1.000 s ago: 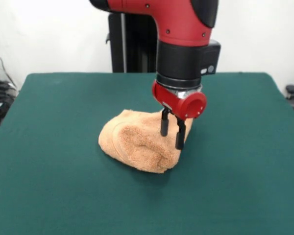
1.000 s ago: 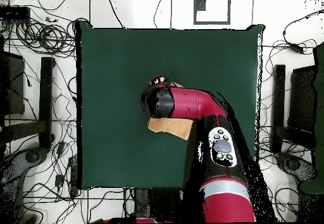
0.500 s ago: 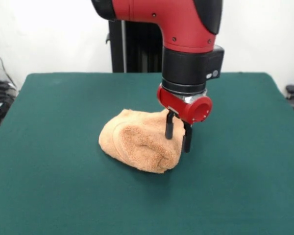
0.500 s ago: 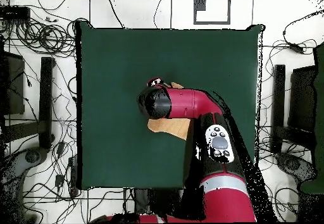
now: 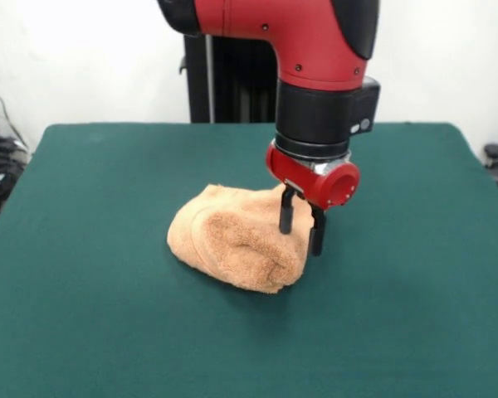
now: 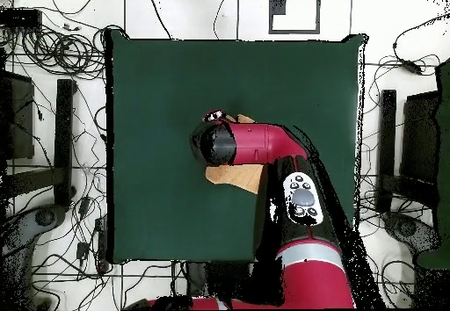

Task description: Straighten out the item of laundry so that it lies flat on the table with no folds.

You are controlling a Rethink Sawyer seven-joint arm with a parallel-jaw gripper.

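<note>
- Gripper [image 5: 302, 231]: red wrist housing, two slim black fingers [image 5: 286, 217] pointing down, spread with a clear gap; nothing between them; tips low at the towel's edge, on its right side in the front view, one finger in front of the cloth, the other just beside it over bare felt; contact cannot be told
- Arm [image 6: 264, 145]: red and black, coming down from above in the front view; in the overhead view it covers most of the cloth
- Towel [image 5: 236, 238]: peach terry, fluffy loop pile; bunched into a rounded heap with a thick rolled fold along its near edge; sits about mid-table, well apart from every edge; from overhead only a tan sliver [image 6: 235, 177] shows past the arm
- Table [image 5: 100, 315]: dark green felt-like top, matte, rectangular, much larger than the heap
- Progress, as judged: early; no part of the cloth lies spread, no corner or border band can be made out, folds stacked several layers deep
- Remaining, as judged: take an edge, draw it outward, open each fold until a single flat layer rests on the felt
- Handling, as judged: soft and limp; thick pile likely to drag on felt
</note>
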